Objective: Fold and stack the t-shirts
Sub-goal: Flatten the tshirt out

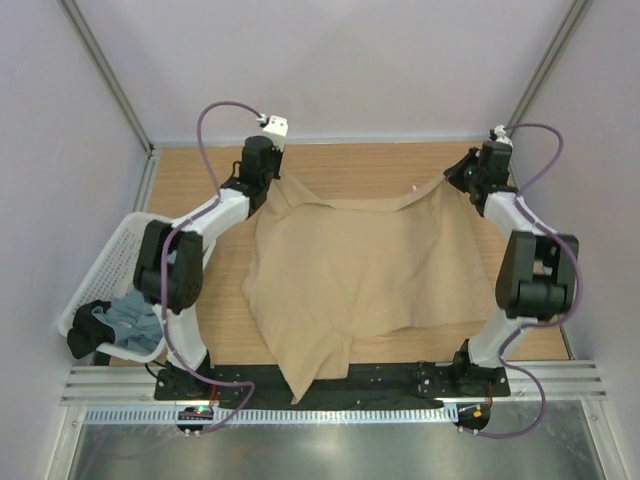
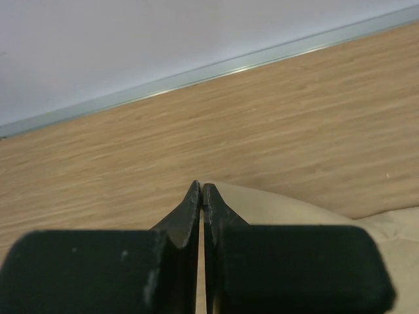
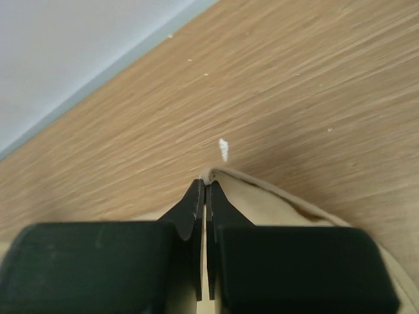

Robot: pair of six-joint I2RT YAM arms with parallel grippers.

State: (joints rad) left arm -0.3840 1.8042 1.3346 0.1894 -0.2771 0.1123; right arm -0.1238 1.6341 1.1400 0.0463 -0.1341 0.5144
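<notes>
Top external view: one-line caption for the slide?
Left gripper and right gripper pinch far corners of the tan t-shirt on the table; grey-blue t-shirt sits in the white basket.

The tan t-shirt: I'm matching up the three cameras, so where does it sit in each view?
Top external: tan t-shirt spread across the middle.
Left wrist: tan t-shirt bottom right, pinched in the fingers.
Right wrist: tan t-shirt lower right, corner in the fingers.
Shared landmark: wooden table meeting the back wall.
</notes>
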